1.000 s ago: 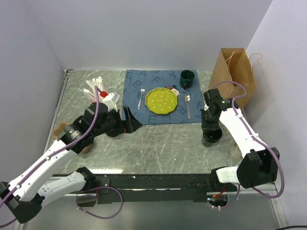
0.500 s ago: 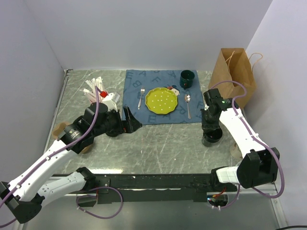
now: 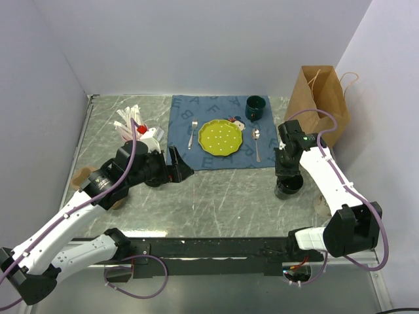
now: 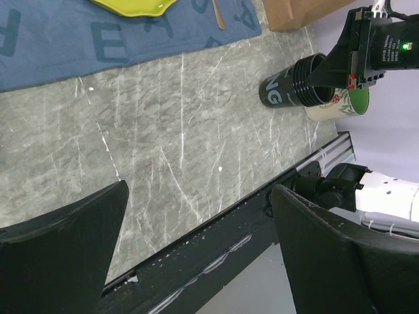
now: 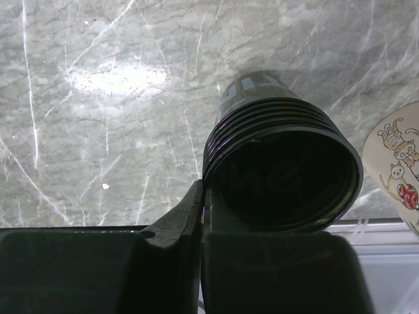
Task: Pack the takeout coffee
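Note:
The takeout coffee (image 3: 289, 187) is a stack of nested black cups standing on the marble at the right, with no lid showing and a dark inside (image 5: 288, 173). My right gripper (image 3: 287, 174) comes down on it from above. Its jaws (image 5: 204, 196) are shut on the rim, one finger outside the wall and one inside. In the left wrist view the stack (image 4: 288, 88) is far off, with the right gripper on top. My left gripper (image 3: 180, 163) hovers wide open and empty (image 4: 200, 190) over the table's left middle.
A brown paper bag (image 3: 321, 98) stands upright at the back right. A cat-printed cup (image 5: 399, 170) sits right beside the black cups. On the blue placemat (image 3: 180, 118) are a yellow-green plate (image 3: 221, 138), fork (image 3: 192, 133), spoon (image 3: 256, 140) and dark green mug (image 3: 255, 106). Straws in a pink cup (image 3: 134, 124) stand at the back left.
My right jaws are still shut on the stack's rim. Neither arm nor the stack has visibly shifted.

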